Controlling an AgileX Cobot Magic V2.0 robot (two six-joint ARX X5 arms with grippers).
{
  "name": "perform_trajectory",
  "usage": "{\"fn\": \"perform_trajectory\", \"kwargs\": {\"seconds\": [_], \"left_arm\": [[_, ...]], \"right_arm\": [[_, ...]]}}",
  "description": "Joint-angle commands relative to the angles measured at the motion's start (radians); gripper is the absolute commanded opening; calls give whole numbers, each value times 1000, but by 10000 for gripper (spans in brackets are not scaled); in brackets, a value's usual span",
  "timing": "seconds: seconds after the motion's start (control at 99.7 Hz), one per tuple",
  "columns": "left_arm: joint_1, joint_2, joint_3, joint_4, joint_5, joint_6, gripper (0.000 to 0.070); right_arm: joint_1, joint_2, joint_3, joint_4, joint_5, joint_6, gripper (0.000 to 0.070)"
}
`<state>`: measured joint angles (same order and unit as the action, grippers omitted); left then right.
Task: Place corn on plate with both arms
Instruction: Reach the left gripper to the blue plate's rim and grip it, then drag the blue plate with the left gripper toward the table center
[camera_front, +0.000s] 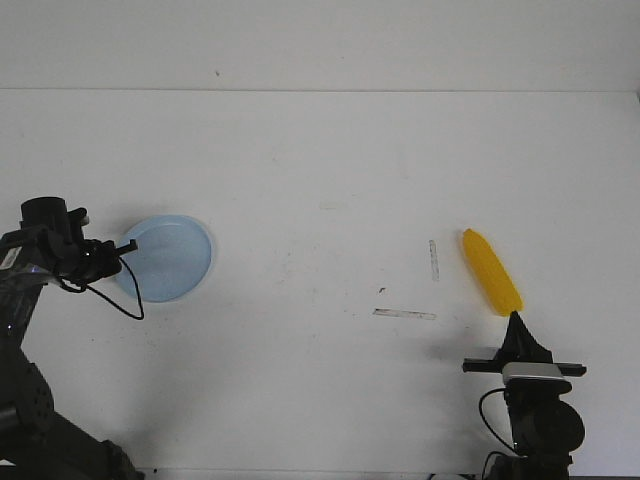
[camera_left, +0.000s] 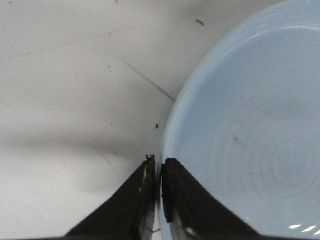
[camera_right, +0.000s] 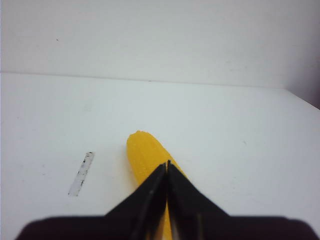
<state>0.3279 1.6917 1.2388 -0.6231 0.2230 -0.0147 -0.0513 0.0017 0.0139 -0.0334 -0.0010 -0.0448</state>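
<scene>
The pale blue plate (camera_front: 175, 260) lies at the left of the table. My left gripper (camera_front: 130, 244) is at its left rim. In the left wrist view the plate (camera_left: 240, 125) fills one side, and the left gripper (camera_left: 159, 162) is shut on its rim, with one finger inside the plate and one outside. The yellow corn (camera_front: 490, 270) lies on the table at the right, far from the plate. My right gripper (camera_front: 515, 317) is shut and empty, just short of the corn's near end. In the right wrist view its tips (camera_right: 167, 163) point along the corn (camera_right: 142, 155).
Two worn strips of tape are stuck to the table, one (camera_front: 404, 314) in front of the middle and one (camera_front: 434, 260) left of the corn; a strip also shows in the right wrist view (camera_right: 81, 173). The table meets a white wall at the back.
</scene>
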Motion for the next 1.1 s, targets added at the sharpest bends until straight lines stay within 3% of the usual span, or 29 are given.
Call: {"fn": "perform_trajectory", "kwargs": {"seconds": [0.0, 0.351, 0.582, 0.782, 1.093], "left_arm": [[-3, -26, 18, 15, 32, -6, 0], [-86, -234, 24, 42, 173, -32, 0], [-283, -338, 24, -8, 246, -31, 0], [-476, -328, 24, -116, 246, 27, 0], [-696, -219, 24, -124, 232, 76, 0]], "right_arm": [[0, 0, -1, 11, 0, 11, 10], [0, 0, -1, 11, 0, 16, 10], [0, 0, -1, 11, 0, 16, 10], [0, 0, -1, 11, 0, 16, 10], [0, 0, -1, 11, 0, 18, 10]]}}
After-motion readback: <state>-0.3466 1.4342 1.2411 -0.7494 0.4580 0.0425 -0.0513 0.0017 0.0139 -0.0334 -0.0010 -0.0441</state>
